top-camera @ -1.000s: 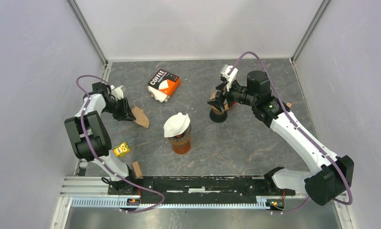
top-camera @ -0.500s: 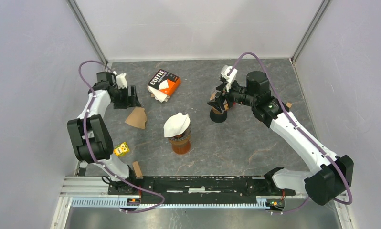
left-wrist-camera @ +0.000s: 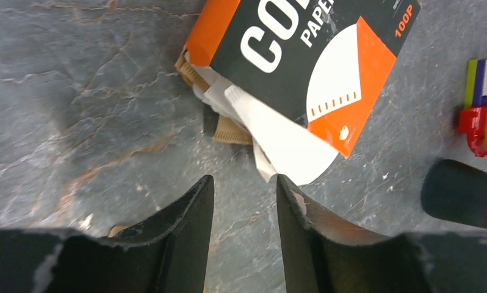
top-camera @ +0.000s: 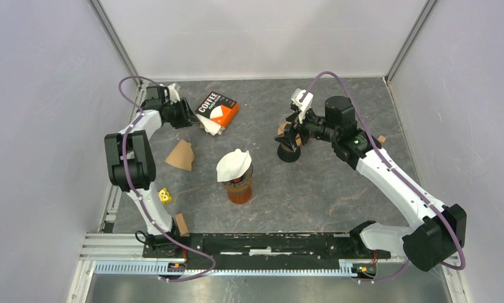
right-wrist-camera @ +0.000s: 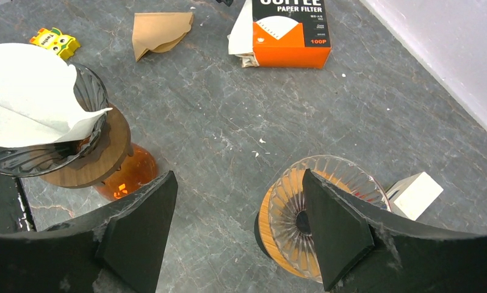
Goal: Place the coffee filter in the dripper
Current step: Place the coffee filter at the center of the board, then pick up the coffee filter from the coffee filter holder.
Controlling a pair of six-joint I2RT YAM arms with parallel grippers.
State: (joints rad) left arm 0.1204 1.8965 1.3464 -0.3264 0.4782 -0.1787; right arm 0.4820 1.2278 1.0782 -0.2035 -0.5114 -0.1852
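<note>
An orange and black coffee filter box lies at the back left, with white filters spilling from its open end. My left gripper hovers just short of them, open, with nothing between its fingers. A brown coffee filter lies loose on the table. One glass dripper on an amber carafe holds a white filter. A second glass dripper with a wooden collar has nothing in it; my right gripper hangs over it, open, one finger across its rim.
A small yellow toy and a wooden block lie near the left arm's base. A white block sits beside the second dripper. Walls close in the table on three sides.
My left gripper has let go of the brown filter, which now lies flat on the table, and has swung back and right to the filter box. The right arm has barely moved.
</note>
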